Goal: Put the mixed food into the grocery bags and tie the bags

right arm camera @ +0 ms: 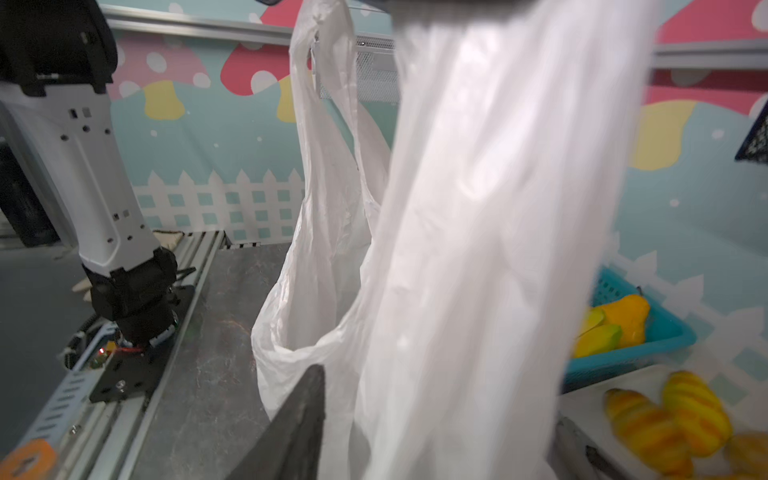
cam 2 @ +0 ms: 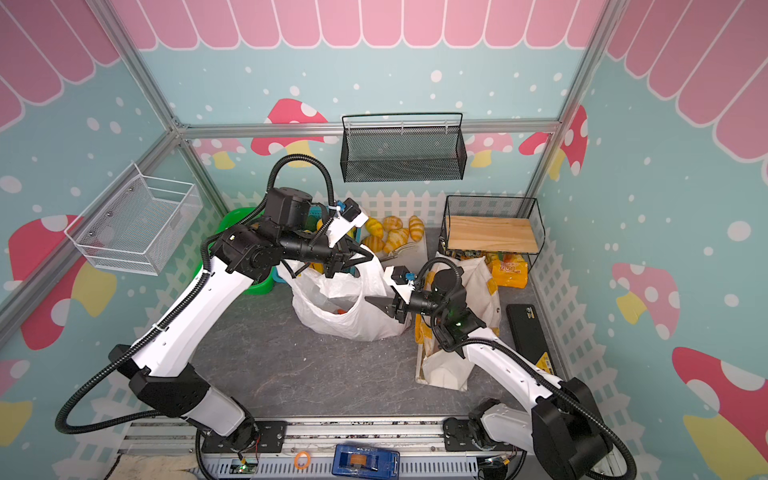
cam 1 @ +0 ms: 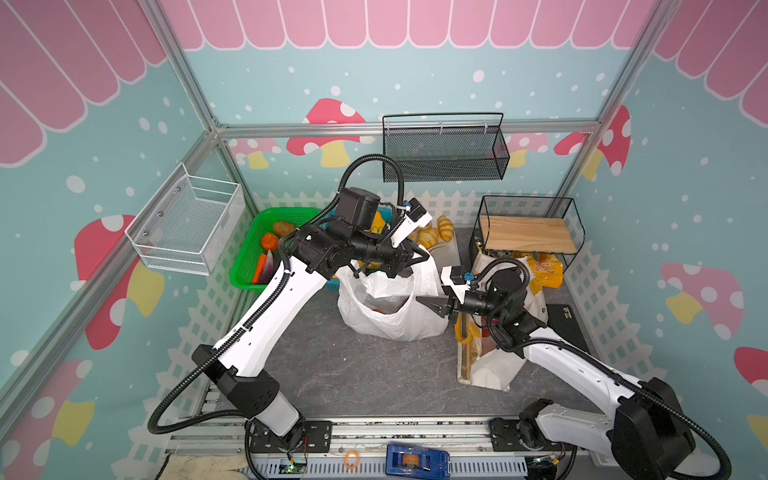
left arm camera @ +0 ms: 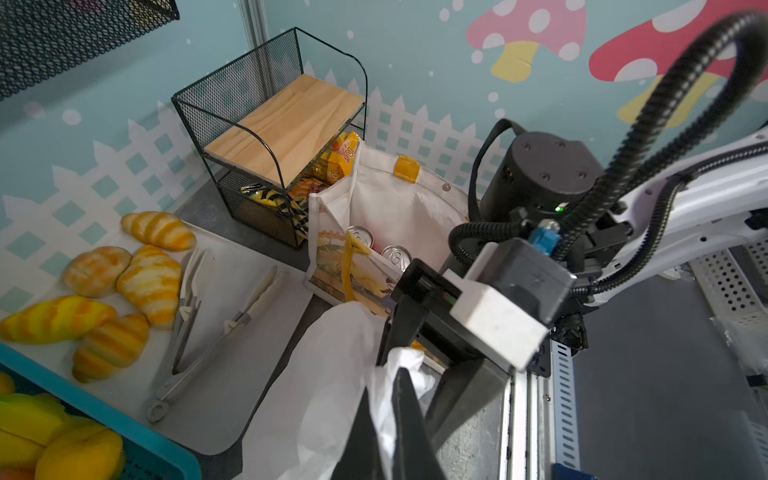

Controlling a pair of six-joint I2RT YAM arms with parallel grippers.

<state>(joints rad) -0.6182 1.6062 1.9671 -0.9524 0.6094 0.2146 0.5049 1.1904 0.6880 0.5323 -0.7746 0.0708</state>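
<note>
The thin white plastic bag [cam 1: 386,320] stands open mid-table, and a bit of red-orange shows inside it. My left gripper [cam 1: 422,257] is above its far side, shut on one bunched handle [left arm camera: 399,361] and holding it up. My right gripper [cam 1: 420,300] is at the bag's right side. In the right wrist view only one finger [right arm camera: 303,415] shows. Blurred bag film [right arm camera: 478,249] hangs over where the other would be. The white tote with yellow handles [cam 1: 490,365] stands right of the bag. Two soda cans [left arm camera: 359,235] [left arm camera: 397,255] stand upright inside it.
Golden croissants [left arm camera: 149,282] and tongs [left arm camera: 187,324] lie on a white tray behind the bag. Beside it is a teal basket of yellow fruit [left arm camera: 62,449]. A green basket [cam 1: 266,249] sits back left, a wire shelf with a wooden board [cam 1: 528,232] back right, and a black device [cam 1: 567,328] beside the tote.
</note>
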